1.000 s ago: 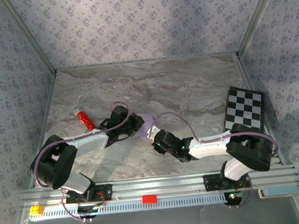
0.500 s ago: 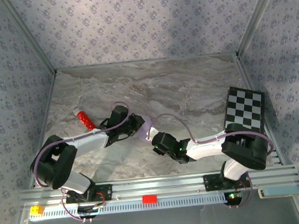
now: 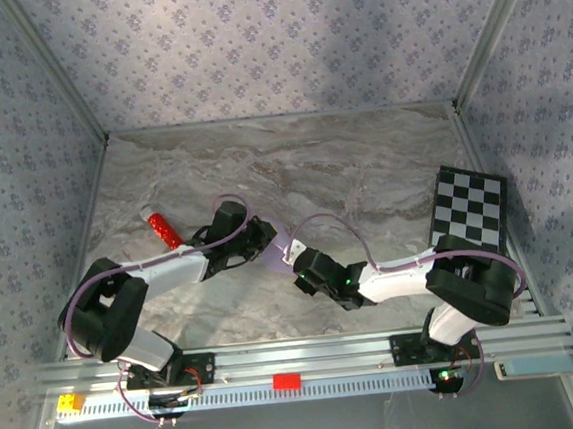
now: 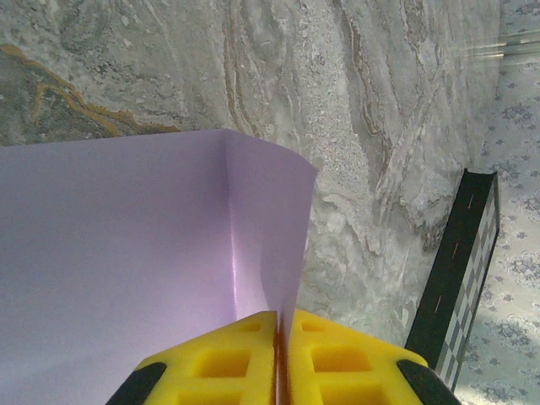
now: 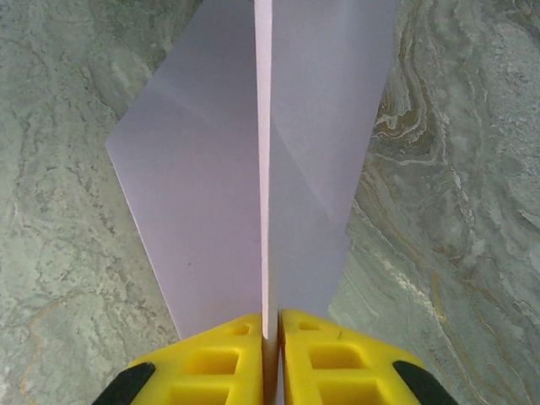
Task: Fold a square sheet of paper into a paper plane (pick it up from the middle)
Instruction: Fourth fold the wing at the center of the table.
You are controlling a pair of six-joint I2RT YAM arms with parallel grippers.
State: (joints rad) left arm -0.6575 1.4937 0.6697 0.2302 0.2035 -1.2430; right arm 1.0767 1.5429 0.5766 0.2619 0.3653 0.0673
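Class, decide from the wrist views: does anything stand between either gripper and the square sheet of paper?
Nothing visible does. The left gripper and the right gripper are each shut directly on the square sheet of paper, with no other object between.

Table (image 3: 342, 159): marbled grey-beige top, veined, surface intact. Left of centre in the overhead frame, a small red cylinder (image 3: 163, 230) lies on it at an angle, pale end toward the upper left. At the right edge rests a black-and-white checkered board (image 3: 469, 209), well apart from the cylinder.
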